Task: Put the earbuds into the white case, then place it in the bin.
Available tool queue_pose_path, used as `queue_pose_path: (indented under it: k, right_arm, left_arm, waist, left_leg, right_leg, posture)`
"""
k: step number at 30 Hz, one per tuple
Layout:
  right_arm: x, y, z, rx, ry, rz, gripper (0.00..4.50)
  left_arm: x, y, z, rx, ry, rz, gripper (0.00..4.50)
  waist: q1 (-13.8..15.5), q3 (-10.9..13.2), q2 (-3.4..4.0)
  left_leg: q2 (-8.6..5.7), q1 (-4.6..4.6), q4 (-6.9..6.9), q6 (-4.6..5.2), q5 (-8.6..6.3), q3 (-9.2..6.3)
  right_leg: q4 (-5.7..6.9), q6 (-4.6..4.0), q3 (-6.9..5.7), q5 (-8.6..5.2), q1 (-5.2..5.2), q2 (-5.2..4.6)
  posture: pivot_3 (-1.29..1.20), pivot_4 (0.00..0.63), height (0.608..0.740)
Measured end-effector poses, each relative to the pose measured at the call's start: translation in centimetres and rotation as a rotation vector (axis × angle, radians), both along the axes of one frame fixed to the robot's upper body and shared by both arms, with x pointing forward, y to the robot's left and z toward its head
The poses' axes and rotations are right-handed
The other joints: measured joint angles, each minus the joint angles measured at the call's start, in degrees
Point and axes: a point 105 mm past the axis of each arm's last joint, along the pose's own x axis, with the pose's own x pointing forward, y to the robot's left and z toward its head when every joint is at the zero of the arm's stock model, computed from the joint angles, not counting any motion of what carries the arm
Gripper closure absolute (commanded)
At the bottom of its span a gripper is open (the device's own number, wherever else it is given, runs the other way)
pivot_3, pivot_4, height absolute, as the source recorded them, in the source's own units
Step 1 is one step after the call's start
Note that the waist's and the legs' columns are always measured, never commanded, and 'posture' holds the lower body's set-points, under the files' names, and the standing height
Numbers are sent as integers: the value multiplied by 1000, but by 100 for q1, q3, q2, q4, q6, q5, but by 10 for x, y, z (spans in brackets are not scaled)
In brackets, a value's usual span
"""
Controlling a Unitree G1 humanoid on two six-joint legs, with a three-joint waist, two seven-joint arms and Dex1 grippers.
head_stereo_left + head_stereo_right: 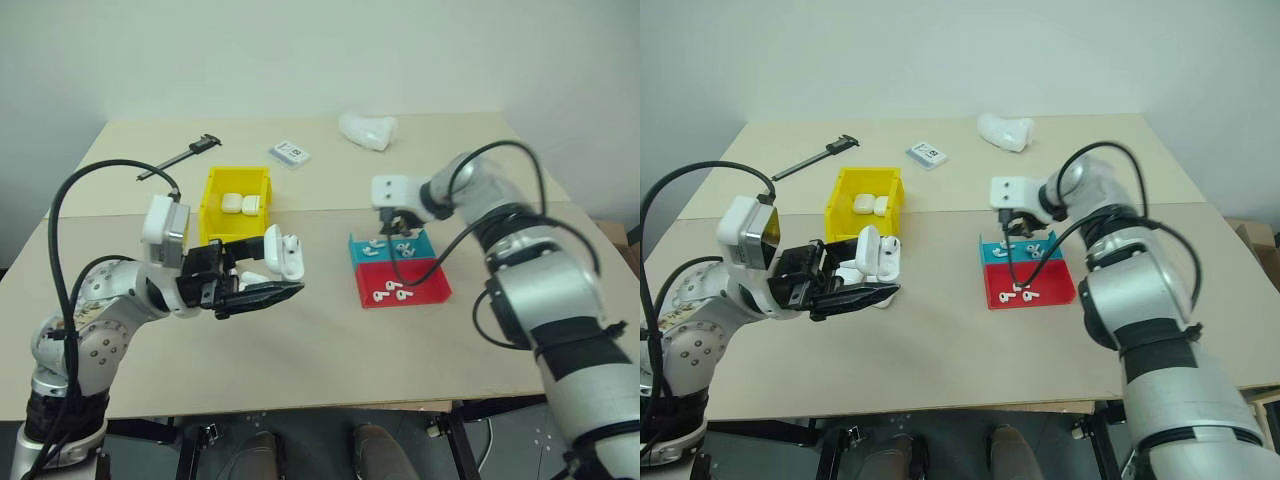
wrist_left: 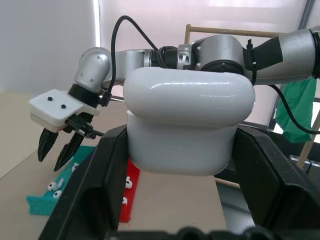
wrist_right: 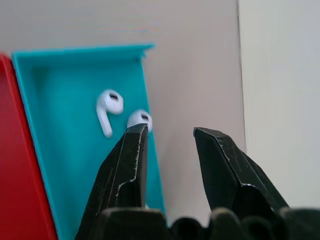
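Earbuds (image 1: 394, 291) lie loose in the red tray (image 1: 420, 290) and the blue tray (image 1: 418, 246), and two closed cases sit in the yellow bin (image 1: 212, 205), so by my judgement earlier rounds are finished and this one is only starting. My left gripper (image 1: 262, 291) is clamped on the white case (image 1: 283, 254), holding it upright above the table just in front of the bin, its lid flipped open and the base pinched between my two black fingers (image 2: 87, 200). I cannot tell whether any earbud is already seated inside it. My right gripper (image 1: 397, 226) hangs over the blue tray, its fingers partly spread with nothing between them; the right wrist view shows two earbuds (image 3: 107, 110) in that tray, one just beyond my fingertip (image 3: 134, 150). What I judge is left: pick up earbuds, seat them in the case, shut the lid, and set the case in the bin.
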Motion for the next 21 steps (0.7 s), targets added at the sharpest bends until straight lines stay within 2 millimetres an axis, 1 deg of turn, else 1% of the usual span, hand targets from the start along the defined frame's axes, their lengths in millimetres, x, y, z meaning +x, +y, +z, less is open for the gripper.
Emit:
queue_pose_path:
  k: [2, 8, 15, 21]
  right_arm:
    - [1, 2, -6, 6, -1, -12, 2652]
    - [-1, 3, -7, 4, 17, -9, 2652]
    - [-8, 13, -16, -19, 88, 31, 2652]
    - [-9, 15, -21, -43, 98, 35, 2652]
  left_arm:
    - [0, 3, -2, 7, 7, 1, 1668]
    - [2, 10, -3, 18, 16, 10, 1668]
    - [1, 10, -3, 27, 11, 4, 1668]
    - [0, 7, -1, 25, 0, 7, 1668]
  waist:
    - [24, 2, 2]
    - [40, 2, 3]
    - [1, 2, 3]
    - [-3, 2, 3]
  left_leg:
    - [-2, -5, 0, 0, 0, 0]
    - [0, -6, -1, 0, 0, 2]
    - [0, -3, -3, 0, 0, 1]
    - [0, -4, -3, 0, 0, 0]
  right_leg:
    - [-3, 0, -3, 0, -2, -3]
    - [-8, 0, -5, 0, -2, -1]
    - [-4, 0, -4, 0, -1, 1]
    - [-5, 0, -5, 0, -1, 0]
  posture:
    - [0, 150, 740]
    - [0, 150, 740]
    - [0, 150, 740]
    - [0, 150, 740]
